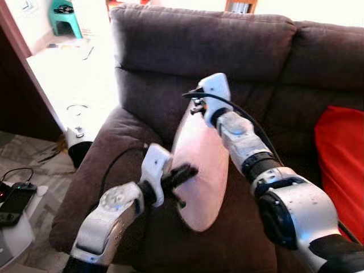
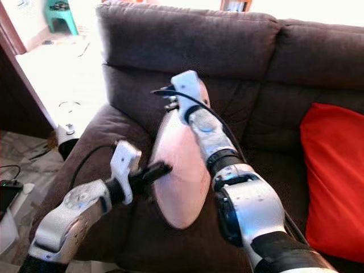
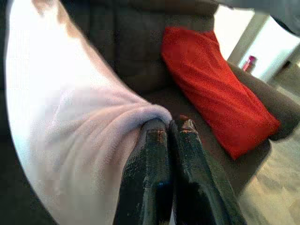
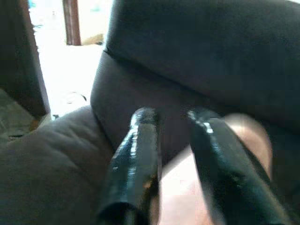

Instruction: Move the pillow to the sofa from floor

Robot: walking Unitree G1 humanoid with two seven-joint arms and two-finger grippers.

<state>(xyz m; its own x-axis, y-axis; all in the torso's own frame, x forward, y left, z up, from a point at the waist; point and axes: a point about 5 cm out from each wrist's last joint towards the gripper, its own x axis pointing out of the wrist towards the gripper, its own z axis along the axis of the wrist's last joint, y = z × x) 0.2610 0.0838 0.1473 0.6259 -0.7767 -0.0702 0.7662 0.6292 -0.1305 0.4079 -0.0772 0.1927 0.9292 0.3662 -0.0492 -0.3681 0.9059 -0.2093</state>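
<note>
I've got the pale pink, flat oval fabric pillow (image 1: 199, 165) held up on edge over the seat of the dark brown upholstered sofa (image 1: 250, 51), w/ its top leaning toward the sofa's backrest and its lower tip just above the seat cushion, nr the sofa's left armrest. My left gripper (image 3: 169, 129) is at the pillow's lower left edge, on the armrest side; its two black fingers (image 3: 145, 173) are pressed together, clamped on a bunched fold of the pink fabric. My right gripper (image 4: 171, 117) is up at the pillow's top end, close to the backrest; its fingers (image 4: 138, 154) stand apart w/ a gap between them, pink fabric showing under and beside them, but I can't tell if they actually pinch it. A black cable runs along my right forearm from the wrist. On the same sofa, well to the right of the pillow, a bright red fabric cushion (image 2: 333, 182) leans vs. the backrest and lies across the seat. Off the sofa's left armrest, on the floor, there's a small white-and-dark device (image 1: 77, 133), and further left a black handheld gadget (image 1: 12, 202) w/ a cord. Beyond the sofa's back, far left, a teal plastic stool (image 1: 65, 16) stands in bright light.
</note>
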